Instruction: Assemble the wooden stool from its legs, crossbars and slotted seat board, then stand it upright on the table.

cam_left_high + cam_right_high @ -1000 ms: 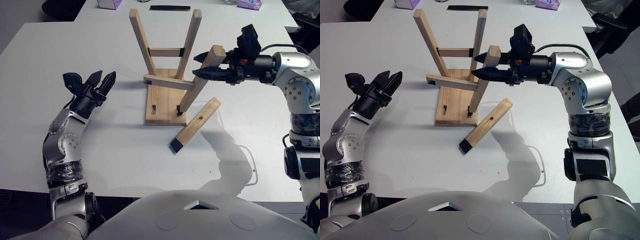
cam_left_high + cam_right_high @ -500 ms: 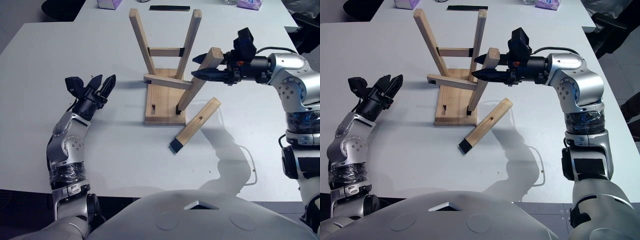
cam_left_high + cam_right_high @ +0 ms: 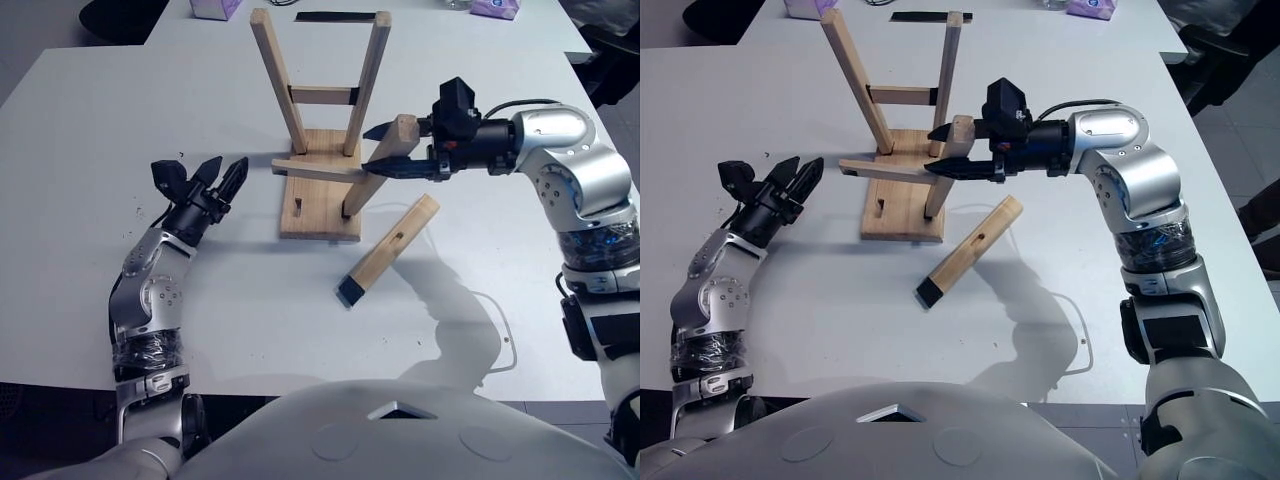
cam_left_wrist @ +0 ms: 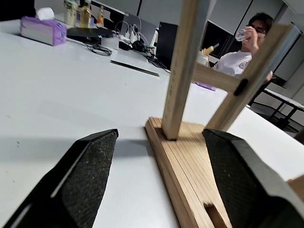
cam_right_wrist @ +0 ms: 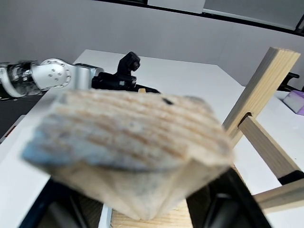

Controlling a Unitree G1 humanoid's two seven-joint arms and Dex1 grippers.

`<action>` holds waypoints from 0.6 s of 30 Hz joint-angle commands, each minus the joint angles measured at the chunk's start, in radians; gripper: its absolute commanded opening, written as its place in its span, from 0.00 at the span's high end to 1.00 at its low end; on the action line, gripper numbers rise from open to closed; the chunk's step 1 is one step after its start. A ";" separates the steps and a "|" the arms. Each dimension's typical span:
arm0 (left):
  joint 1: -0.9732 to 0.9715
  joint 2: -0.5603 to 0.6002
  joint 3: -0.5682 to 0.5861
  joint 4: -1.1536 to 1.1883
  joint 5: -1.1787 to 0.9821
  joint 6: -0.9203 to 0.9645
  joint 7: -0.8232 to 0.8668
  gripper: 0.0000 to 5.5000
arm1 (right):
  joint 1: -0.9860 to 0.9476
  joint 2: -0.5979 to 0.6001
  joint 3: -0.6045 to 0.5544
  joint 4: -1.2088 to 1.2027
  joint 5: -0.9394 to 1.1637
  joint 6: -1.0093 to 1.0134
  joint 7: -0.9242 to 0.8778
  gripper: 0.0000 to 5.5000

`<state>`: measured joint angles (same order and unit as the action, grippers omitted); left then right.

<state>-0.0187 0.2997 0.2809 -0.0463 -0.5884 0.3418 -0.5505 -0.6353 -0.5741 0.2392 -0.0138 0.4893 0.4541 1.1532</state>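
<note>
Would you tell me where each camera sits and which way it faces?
Eye views: on the head, looking down at the stool; left gripper and right gripper show.
Left wrist: left arm, facing the seat board past its gripper.
Right wrist: right arm, facing the held leg's end; left gripper beyond.
Shared: all show the stool.

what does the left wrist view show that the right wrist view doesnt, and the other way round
Left wrist alone: the seat board's empty slot and where an upright leg plugs into the board. Right wrist alone: the gripped leg's end face, close up, and the left arm. Both: an upright leg with a crossbar, the left gripper, the white table.
</note>
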 commanded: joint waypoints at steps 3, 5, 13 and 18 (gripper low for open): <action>0.013 -0.023 -0.021 -0.020 0.017 -0.015 0.018 0.39 | -0.090 -0.010 0.104 0.110 -0.099 0.142 0.008 0.63; 0.011 -0.038 -0.035 -0.014 0.027 -0.024 0.021 0.39 | -0.128 0.006 0.141 0.149 -0.129 0.127 0.029 0.63; 0.035 -0.061 -0.106 0.050 0.116 -0.072 0.012 0.39 | -0.201 0.065 0.257 0.334 -0.248 0.057 0.088 0.63; 0.054 -0.073 -0.095 0.054 0.122 -0.092 0.024 0.39 | -0.159 -0.042 0.172 0.213 -0.179 0.127 0.126 0.63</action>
<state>0.0204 0.2260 0.1742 0.0107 -0.4723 0.2571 -0.5402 -0.9065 -0.5407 0.3900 0.2272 0.3388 0.4822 1.2513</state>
